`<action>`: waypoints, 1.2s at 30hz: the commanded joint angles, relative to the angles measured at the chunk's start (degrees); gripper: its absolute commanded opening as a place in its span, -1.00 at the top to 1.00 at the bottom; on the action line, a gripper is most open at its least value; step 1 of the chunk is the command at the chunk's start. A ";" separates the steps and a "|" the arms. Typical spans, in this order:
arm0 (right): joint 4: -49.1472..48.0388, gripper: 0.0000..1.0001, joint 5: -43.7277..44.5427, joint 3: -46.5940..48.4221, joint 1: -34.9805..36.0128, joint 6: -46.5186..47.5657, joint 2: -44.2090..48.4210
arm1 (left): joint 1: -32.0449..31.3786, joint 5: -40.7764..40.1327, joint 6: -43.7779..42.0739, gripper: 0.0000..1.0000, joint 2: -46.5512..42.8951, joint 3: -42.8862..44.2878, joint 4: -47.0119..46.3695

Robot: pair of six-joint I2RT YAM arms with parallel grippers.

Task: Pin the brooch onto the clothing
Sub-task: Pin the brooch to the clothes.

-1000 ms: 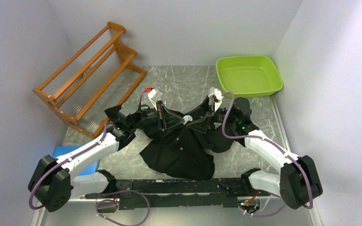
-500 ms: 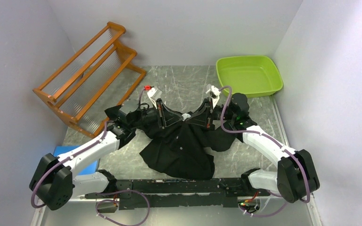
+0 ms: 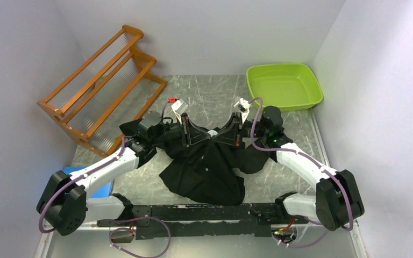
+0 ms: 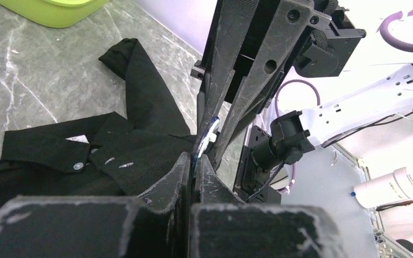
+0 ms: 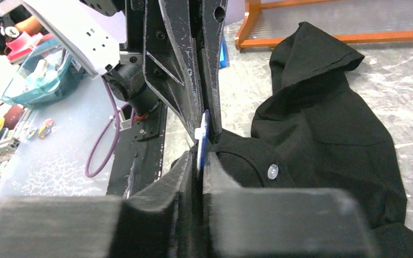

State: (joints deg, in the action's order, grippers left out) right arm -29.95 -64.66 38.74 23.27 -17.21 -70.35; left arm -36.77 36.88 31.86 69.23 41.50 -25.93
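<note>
— Where do the two sets of jaws stand?
— Tip to tip above the middle of the counter (image 3: 204,94). The left arm (image 3: 107,166) reaches in from one side and the right arm (image 3: 301,161) from the other.

— Apart or together?
— Both pairs are pressed together. Each wrist view shows the brooch (image 5: 202,134), a thin white and blue disc seen edge-on. It is pinched at that pair's tips, and the other pair meets it from the opposite side. So the left jaws and the right jaws both clamp the brooch.

— And the shirt?
— The black shirt (image 3: 204,172) lies rumpled on the counter directly beneath the jaws and spreads from there toward the arms' bases. Its collar, with the white neck label (image 4: 79,138), sits below and to one side of the left jaws. A pale button (image 5: 271,171) shows just beside the tips of the right jaws.

— Is the cloth caught in with the brooch?
— I cannot tell. Black fabric comes right up against the tips of the right jaws, but the jaws themselves hide the meeting point.

— Anything else around?
— An orange rack (image 3: 132,32) stands well out beyond the right jaws, and a green basin (image 3: 284,86) sits well out beyond the left jaws
</note>
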 commanded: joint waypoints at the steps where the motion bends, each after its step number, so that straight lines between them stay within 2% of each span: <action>1: -4.60 0.57 2.04 2.14 -0.23 0.46 0.46 | -0.84 4.38 0.93 0.95 -0.56 2.04 -3.71; 2: -5.94 0.40 1.72 1.82 -0.23 -0.14 0.47 | -0.84 4.23 0.86 0.95 -0.77 1.97 -3.57; 4: -8.00 0.21 0.96 1.60 -0.18 -1.39 0.40 | -0.84 4.02 0.68 0.95 -1.17 1.92 -3.05; 7: -8.62 0.15 -0.21 2.06 -0.23 -2.04 -0.40 | -0.84 3.99 0.62 0.95 -1.57 1.84 -2.82; 9: -8.48 0.23 -1.02 2.37 -0.16 -2.02 -0.85 | -0.82 4.08 0.66 0.95 -1.72 1.84 -2.93; 12: -7.28 0.55 -1.40 2.60 -0.18 -1.21 -0.97 | -0.84 3.64 0.46 0.95 -2.07 1.83 -2.53; 16: -4.79 0.66 -1.59 2.78 -0.19 0.82 -0.76 | -0.84 3.38 0.22 0.95 -2.49 1.90 -2.21; 17: -3.59 0.57 -1.90 2.93 -0.23 1.71 -0.76 | -0.80 3.23 0.16 0.95 -2.63 1.92 -2.01; 21: -2.42 -0.05 -2.04 1.70 -0.37 4.08 1.22 | -0.79 2.59 -0.32 0.95 -3.03 1.88 -1.06; 23: -2.90 -0.16 -1.81 0.60 -0.69 4.46 2.53 | -0.84 2.61 -0.26 0.95 -3.28 1.71 -1.24; 29: -6.04 0.00 -3.83 -0.12 -1.47 2.03 2.85 | -0.83 2.97 0.13 0.95 -2.75 1.73 -2.01; 31: -7.78 0.16 -4.07 -0.19 -1.55 0.29 2.68 | -0.82 3.11 0.22 0.95 -2.60 1.81 -2.02; 36: -4.28 0.19 -4.94 1.40 -1.48 2.62 1.74 | -0.82 2.95 0.16 0.95 -2.88 1.79 -2.00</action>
State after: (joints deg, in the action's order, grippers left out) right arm -33.30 -67.53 38.76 21.93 -16.14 -68.53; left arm -37.32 38.74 32.12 67.83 41.50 -25.04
